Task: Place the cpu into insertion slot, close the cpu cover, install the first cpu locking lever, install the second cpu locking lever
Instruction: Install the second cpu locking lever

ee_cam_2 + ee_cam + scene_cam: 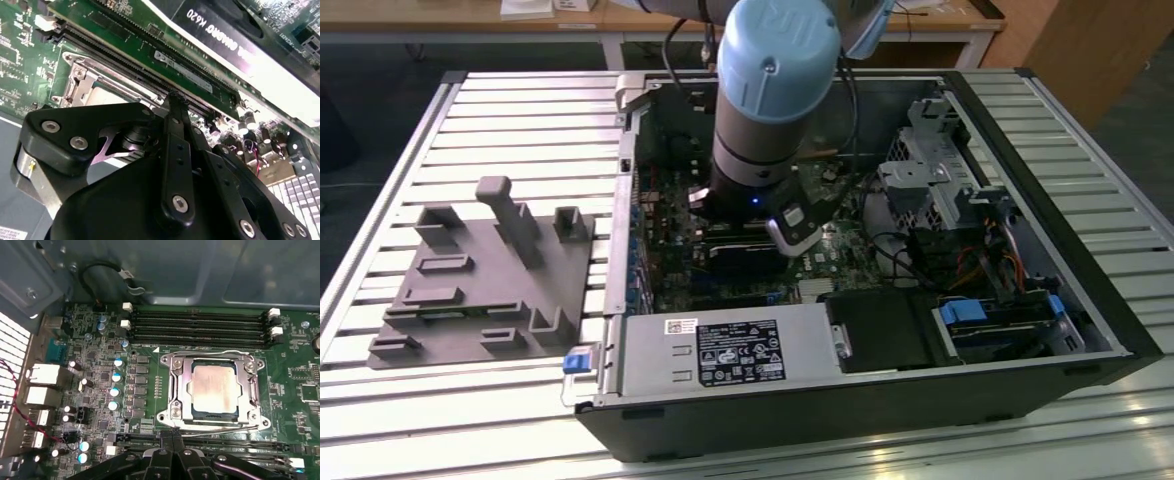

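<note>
Arm working inside the open computer case, cpu already seated.

Exterior view: the arm [767,110] is reaching down into the case [881,400], which is sitting on a slatted metal bench [520,110] beside a grey fixture block [480,290]. First wrist view: the cpu [215,389] is lying in the insertion slot [184,390], the cpu cover [176,388] lying flat around it; the gripper [172,437], fingers pressed together and empty, is hovering just beside. Thin, stiff, fragile parts; I'd judge edges only. Second wrist view: the fingers [176,130] are showing shut near the memory slots [120,55].

Silvery-grey cpu [214,389] with tan smudges at frame centre-right, bright silver cpu cover [215,390] around it, green motherboard [150,340], black gripper [172,437] at bottom edge, pale blue arm [774,60] upper centre, grey fixture [487,280] left.
</note>
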`<act>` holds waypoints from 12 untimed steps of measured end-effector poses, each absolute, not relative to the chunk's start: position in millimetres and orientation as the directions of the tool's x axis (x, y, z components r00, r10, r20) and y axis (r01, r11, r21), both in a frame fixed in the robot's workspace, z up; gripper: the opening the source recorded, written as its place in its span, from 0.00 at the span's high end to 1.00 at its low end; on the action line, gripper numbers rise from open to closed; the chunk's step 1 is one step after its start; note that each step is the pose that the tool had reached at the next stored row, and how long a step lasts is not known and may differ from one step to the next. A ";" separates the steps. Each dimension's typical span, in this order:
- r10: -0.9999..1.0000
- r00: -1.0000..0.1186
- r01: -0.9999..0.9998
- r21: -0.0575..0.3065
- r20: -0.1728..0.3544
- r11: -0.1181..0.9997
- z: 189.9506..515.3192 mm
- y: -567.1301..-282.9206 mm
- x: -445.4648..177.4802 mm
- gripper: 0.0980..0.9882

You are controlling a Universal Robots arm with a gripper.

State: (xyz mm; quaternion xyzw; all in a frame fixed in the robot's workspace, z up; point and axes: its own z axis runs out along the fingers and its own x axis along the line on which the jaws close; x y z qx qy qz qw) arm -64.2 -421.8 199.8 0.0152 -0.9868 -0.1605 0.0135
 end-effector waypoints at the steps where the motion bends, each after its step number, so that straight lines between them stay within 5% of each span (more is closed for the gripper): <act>1: -0.033 -0.999 -0.024 0.318 0.022 0.948 198.6 -421.8 -64.2 0.99; 12: -0.026 -0.999 -0.018 0.339 0.021 0.941 192.3 -421.8 -66.4 0.99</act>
